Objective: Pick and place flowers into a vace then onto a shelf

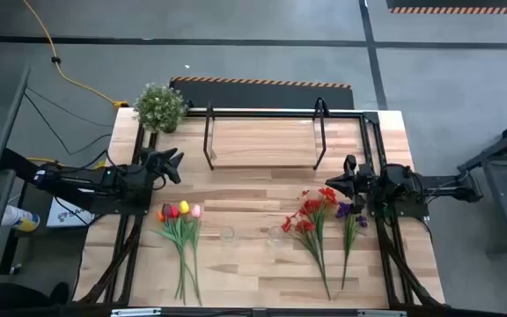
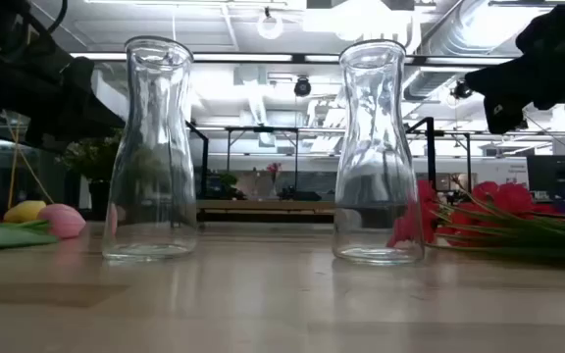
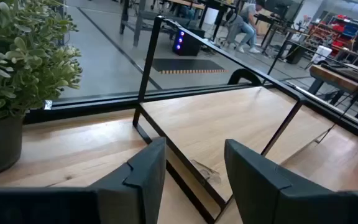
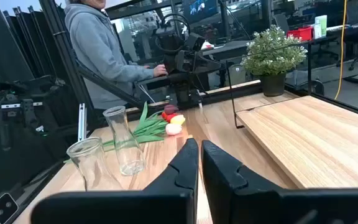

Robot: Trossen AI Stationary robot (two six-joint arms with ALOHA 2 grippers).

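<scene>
Two clear glass vases [image 1: 227, 234] [image 1: 275, 235] stand upright on the plank table near its middle. A bunch of red, yellow and pink tulips [image 1: 181, 211] lies flat left of them. Red sprays [image 1: 311, 214] and a purple spray [image 1: 352, 212] lie flat to the right. The light-wood shelf [image 1: 262, 143] on its black frame stands at the far side. My left gripper [image 1: 172, 164] hovers open by the shelf's left end, holding nothing. My right gripper [image 1: 341, 179] hovers shut above the red sprays' blossoms, near the shelf's right end.
A bushy green potted plant [image 1: 160, 106] stands at the table's far left corner. A person in a grey hoodie [image 4: 101, 50] is beyond the table's left side. Bare tabletop lies between the vases and the near edge.
</scene>
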